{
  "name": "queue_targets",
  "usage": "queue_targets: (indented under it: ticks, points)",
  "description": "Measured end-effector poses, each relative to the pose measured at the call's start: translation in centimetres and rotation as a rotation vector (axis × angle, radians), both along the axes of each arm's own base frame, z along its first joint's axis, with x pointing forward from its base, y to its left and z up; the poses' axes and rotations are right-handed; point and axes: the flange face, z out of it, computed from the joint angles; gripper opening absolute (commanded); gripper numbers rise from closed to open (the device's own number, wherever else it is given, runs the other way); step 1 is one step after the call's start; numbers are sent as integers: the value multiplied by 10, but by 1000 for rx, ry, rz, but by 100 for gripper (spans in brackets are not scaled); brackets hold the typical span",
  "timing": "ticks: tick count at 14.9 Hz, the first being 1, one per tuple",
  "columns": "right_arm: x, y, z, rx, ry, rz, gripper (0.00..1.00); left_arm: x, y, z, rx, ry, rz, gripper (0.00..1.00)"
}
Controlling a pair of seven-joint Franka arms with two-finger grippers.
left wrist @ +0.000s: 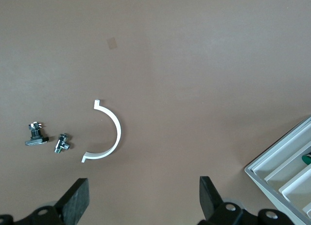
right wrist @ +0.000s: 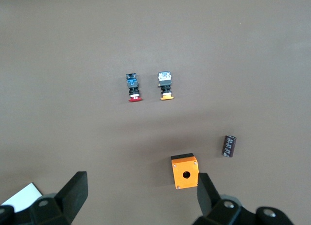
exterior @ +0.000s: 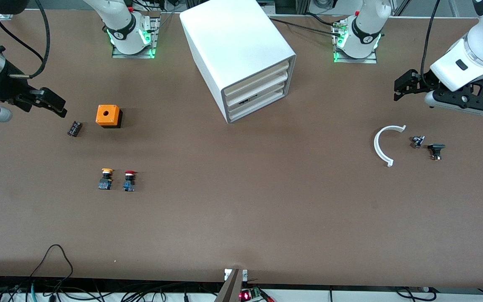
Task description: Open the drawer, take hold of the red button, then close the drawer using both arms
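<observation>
The white cabinet [exterior: 237,50] stands at the table's middle, near the arms' bases, with three white drawers [exterior: 258,90] stacked in it, all pushed in. A corner of it shows in the left wrist view [left wrist: 286,174]. The red-capped button [exterior: 129,180] stands on the table toward the right arm's end, beside a yellow-capped button [exterior: 106,179]. Both also show in the right wrist view: the red one [right wrist: 132,88] and the yellow one [right wrist: 166,85]. My right gripper [exterior: 55,102] [right wrist: 141,191] is open and empty, up beside the orange cube. My left gripper [exterior: 404,86] [left wrist: 145,196] is open and empty, up above the white arc.
An orange cube with a hole [exterior: 108,115] [right wrist: 184,171] and a small black cylinder [exterior: 74,128] [right wrist: 229,146] lie near the right gripper. A white arc piece [exterior: 382,144] [left wrist: 109,132] and two small dark metal parts [exterior: 417,141] [exterior: 436,150] lie toward the left arm's end.
</observation>
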Motion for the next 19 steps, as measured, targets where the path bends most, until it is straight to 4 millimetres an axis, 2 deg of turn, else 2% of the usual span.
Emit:
queue_targets:
  ticks: [3,8,15,19]
  points:
    - [0,0,-3,0,11,-1,100,4,6,-11,9,-18,9,100]
    - [-4,1,-5,21,48,58,100,5,16,-13,24,-24,22,100]
    - [-3,1,6,22,28,67,100,5,24,-13,23,-21,36,100]
    - [-3,1,10,23,20,67,100,3,43,-14,22,-1,48,100]
